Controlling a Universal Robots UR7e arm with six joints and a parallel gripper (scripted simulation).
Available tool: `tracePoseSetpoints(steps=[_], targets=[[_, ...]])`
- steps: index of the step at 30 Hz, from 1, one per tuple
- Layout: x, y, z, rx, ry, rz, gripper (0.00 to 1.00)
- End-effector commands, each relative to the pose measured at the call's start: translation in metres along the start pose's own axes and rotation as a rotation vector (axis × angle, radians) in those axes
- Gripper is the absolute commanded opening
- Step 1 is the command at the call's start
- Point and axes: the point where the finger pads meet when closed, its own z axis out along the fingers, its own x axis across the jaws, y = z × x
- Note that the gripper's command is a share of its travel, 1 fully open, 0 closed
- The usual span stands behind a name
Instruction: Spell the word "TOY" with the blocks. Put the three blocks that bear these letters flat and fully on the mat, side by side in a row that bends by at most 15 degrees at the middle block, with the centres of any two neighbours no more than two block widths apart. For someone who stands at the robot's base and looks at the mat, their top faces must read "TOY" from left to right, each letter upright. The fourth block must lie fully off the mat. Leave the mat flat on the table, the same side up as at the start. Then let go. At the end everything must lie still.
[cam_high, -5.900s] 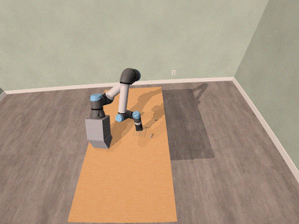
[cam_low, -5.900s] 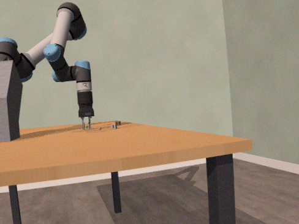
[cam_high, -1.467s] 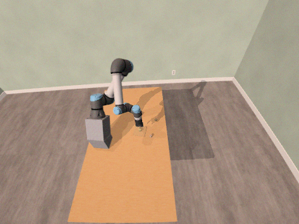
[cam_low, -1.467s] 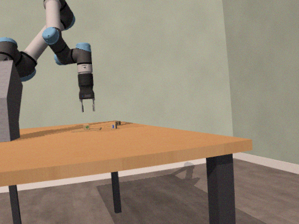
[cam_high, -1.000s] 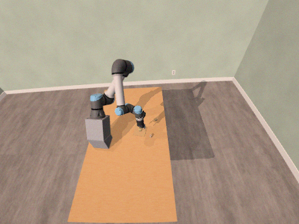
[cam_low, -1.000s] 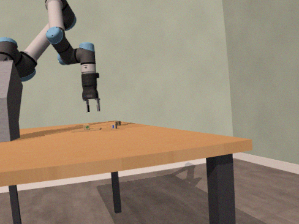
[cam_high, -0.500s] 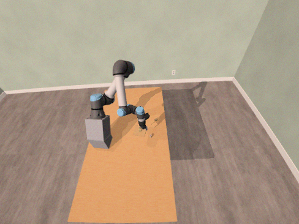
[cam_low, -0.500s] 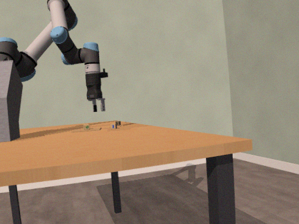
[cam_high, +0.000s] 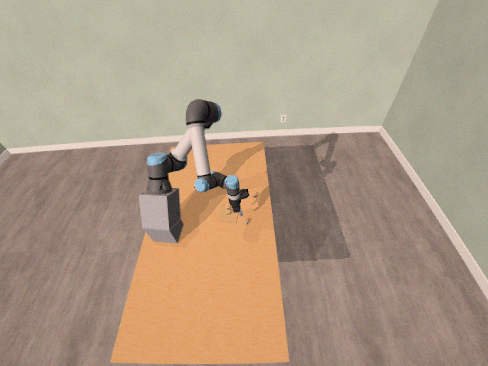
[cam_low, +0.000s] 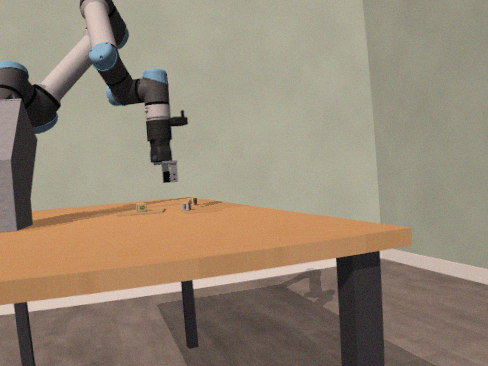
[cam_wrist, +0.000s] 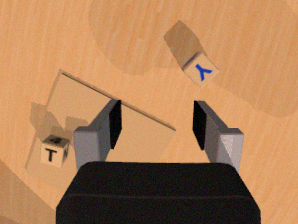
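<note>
Warm, faintly grained wood forms the table top (cam_wrist: 253, 23), with a thin tan mat (cam_wrist: 143, 125) lying flat on it. Above the mat hangs the gripper (cam_wrist: 157, 129), released, its grey slab fingers wide apart and empty. Cube-shaped T block (cam_wrist: 53, 152) sits on the mat's edge, while the Y block (cam_wrist: 200, 70) rests off it on bare wood.

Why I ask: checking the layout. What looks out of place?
The Y block lies off the mat, on bare table, turned askew. The T block sits on the mat. The gripper hangs open, empty.
</note>
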Motion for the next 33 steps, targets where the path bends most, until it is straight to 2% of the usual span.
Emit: tracePoseSetpoints(steps=[1, 20, 33], targets=[[0.008, -0.006, 0.000, 0.001, 0.001, 0.139, 1.00], [0.034, -0.021, 0.002, 0.001, 0.000, 0.606, 1.00], [0.041, -0.024, 0.003, 0.001, 0.000, 0.739, 1.00]])
